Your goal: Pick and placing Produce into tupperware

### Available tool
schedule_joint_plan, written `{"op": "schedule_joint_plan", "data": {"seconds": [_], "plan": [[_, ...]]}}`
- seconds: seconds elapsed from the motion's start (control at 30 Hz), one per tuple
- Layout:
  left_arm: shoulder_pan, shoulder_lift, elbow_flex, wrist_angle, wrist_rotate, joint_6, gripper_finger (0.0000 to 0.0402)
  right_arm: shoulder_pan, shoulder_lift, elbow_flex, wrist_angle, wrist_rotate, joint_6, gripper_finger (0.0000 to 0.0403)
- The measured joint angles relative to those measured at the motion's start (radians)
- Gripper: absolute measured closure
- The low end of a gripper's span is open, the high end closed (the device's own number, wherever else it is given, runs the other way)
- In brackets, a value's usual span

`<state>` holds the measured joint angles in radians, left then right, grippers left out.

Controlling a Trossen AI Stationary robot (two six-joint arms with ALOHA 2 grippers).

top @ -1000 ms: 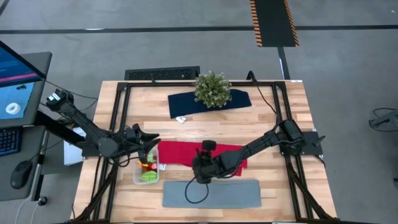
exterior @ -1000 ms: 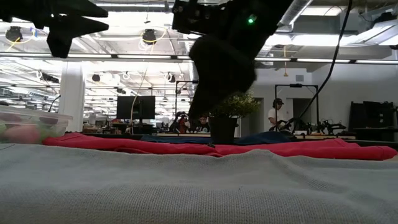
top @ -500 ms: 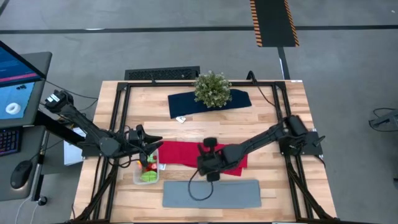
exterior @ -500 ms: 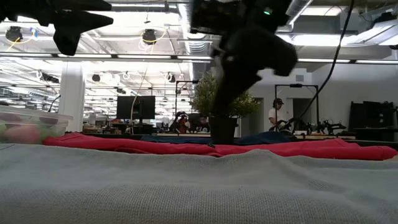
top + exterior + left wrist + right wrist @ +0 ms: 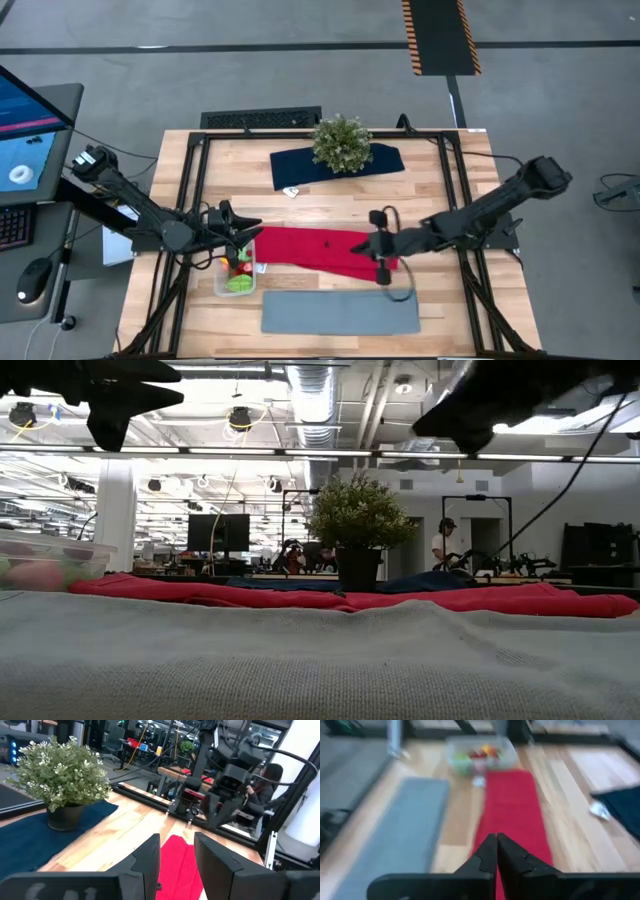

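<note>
The clear tupperware (image 5: 237, 272) stands on the wood near the table's left edge, next to the red cloth's left end. Toy produce (image 5: 239, 268) in green, red and yellow lies inside it; the tub (image 5: 480, 751) and its contents also show in the right wrist view. My left gripper (image 5: 244, 233) hovers open just beyond the tub's far end; the left wrist view shows its fingers apart (image 5: 177, 855) with nothing between them. My right gripper (image 5: 379, 262) is shut and empty over the red cloth's right part (image 5: 496, 845). A small dark speck (image 5: 325, 243) lies on the cloth.
A red cloth (image 5: 320, 248) lies across the middle and a grey mat (image 5: 340, 310) along the near edge. A potted plant (image 5: 341, 143) stands on a dark blue cloth (image 5: 300, 165) at the far side. A small white scrap (image 5: 291, 191) lies on the wood.
My right gripper has pulled away from the middle of the red cloth toward the table's right edge and risen; in the low view it has left the centre for the upper right, uncovering the plant. My left gripper has stayed over the tub.
</note>
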<state>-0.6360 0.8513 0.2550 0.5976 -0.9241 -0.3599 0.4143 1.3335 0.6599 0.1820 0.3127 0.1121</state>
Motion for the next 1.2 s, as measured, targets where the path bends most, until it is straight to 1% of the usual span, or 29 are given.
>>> {"op": "schedule_joint_plan", "data": {"seconds": [0.1,0.2,0.3,0.37,0.43,0.5,0.57,0.7,0.77,0.87,1.0,1.1,1.2], "plan": [[0.033,0.000,0.000,0.008,-0.001,-0.001,0.0292,-0.029,-0.061,-0.118,0.143,0.014,-0.002,0.0378],[0.066,0.000,0.000,0.025,0.006,-0.016,0.0292,-0.071,-0.071,-0.179,0.157,0.083,0.090,0.0380],[0.090,0.000,0.000,0.021,0.024,-0.019,0.0292,-0.097,-0.068,-0.194,0.176,0.082,0.216,0.0372],[0.098,0.005,0.000,0.023,0.030,-0.019,0.0292,-0.103,-0.030,-0.193,0.210,0.081,0.233,0.0363],[0.100,0.014,0.000,0.020,0.030,-0.026,0.0292,-0.095,0.014,-0.197,0.221,0.076,0.218,0.0354],[0.100,0.025,0.000,0.021,0.031,-0.032,0.0292,-0.085,0.072,-0.192,0.307,0.047,0.197,0.0346],[0.100,0.035,0.000,0.023,0.037,-0.033,0.0292,-0.084,0.136,-0.192,0.356,0.025,0.197,0.0338],[0.100,0.035,0.000,0.023,0.041,-0.035,0.0292,-0.107,0.217,-0.158,0.386,0.011,0.229,0.0308],[0.100,0.036,0.000,0.023,0.054,-0.035,0.0292,-0.114,0.254,-0.135,0.408,-0.037,0.228,0.0287],[0.100,0.035,0.000,0.022,0.056,-0.036,0.0292,-0.116,0.312,-0.095,0.430,-0.081,0.221,0.0256],[0.100,0.035,0.000,0.022,0.056,-0.036,0.0292,-0.118,0.390,-0.046,0.432,-0.083,0.220,0.0225],[0.100,0.035,0.000,0.022,0.057,-0.041,0.0292,-0.128,0.445,-0.010,0.434,-0.084,0.220,0.0217],[0.100,0.035,0.000,0.022,0.057,-0.042,0.0292,-0.137,0.479,0.005,0.429,-0.084,0.207,0.0219]]}}
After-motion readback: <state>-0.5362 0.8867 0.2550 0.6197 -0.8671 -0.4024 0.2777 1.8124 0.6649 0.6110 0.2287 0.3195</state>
